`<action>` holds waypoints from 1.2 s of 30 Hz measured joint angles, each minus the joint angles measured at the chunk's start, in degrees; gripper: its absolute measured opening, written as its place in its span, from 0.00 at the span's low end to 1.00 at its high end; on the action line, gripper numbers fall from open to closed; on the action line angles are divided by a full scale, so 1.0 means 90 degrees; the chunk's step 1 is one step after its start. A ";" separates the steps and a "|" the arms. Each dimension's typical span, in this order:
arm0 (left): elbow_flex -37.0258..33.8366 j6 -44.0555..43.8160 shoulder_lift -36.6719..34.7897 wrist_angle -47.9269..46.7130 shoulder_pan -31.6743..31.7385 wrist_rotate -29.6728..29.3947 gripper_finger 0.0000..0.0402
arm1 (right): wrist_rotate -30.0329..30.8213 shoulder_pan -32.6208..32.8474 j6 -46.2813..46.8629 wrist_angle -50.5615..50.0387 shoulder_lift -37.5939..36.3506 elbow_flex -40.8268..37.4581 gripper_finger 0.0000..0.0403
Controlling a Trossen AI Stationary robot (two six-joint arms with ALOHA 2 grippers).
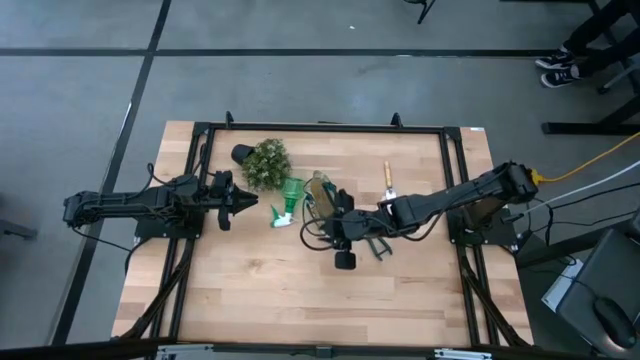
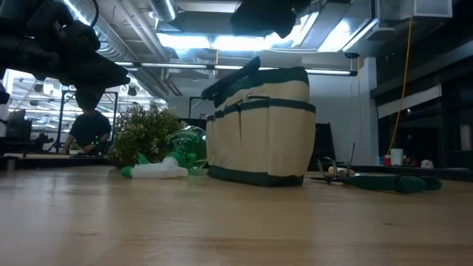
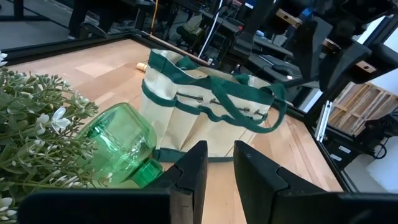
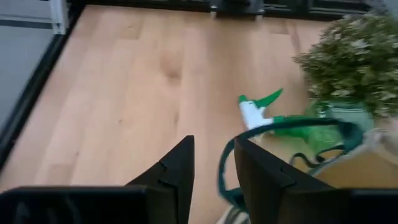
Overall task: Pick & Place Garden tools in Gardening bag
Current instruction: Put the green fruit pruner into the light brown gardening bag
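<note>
High view: plant (image 1: pixel 266 163) and green sprayer (image 1: pixel 285 201) left of bag (image 1: pixel 322 197).

— What is obscured in the high view?
— The bag (image 1: pixel 320 195) lies largely under the right gripper (image 1: pixel 338 228); the shears (image 1: pixel 379 245) are partly covered by that arm.

— And the wrist views?
— The right wrist view cuts off the bag at its edge – only a handle loop and a corner of the body show. The plant (image 3: pixel 34 134) hides part of the green bottle (image 3: pixel 121 140).
</note>
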 joint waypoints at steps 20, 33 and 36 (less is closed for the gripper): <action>0.0000 -0.0001 0.0000 0.0000 -0.0001 0.0000 0.18 | -0.1156 0.0284 0.2368 -0.3728 -0.1362 0.0364 0.29; 0.0000 0.0000 0.0000 0.0000 0.0000 0.0000 0.18 | -0.1080 0.0448 0.4219 -0.4825 -0.1491 -0.0527 0.29; 0.0000 0.0000 0.0000 0.0000 0.0000 -0.0001 0.18 | -0.1025 0.0451 0.4598 -0.4248 -0.1494 -0.0963 0.29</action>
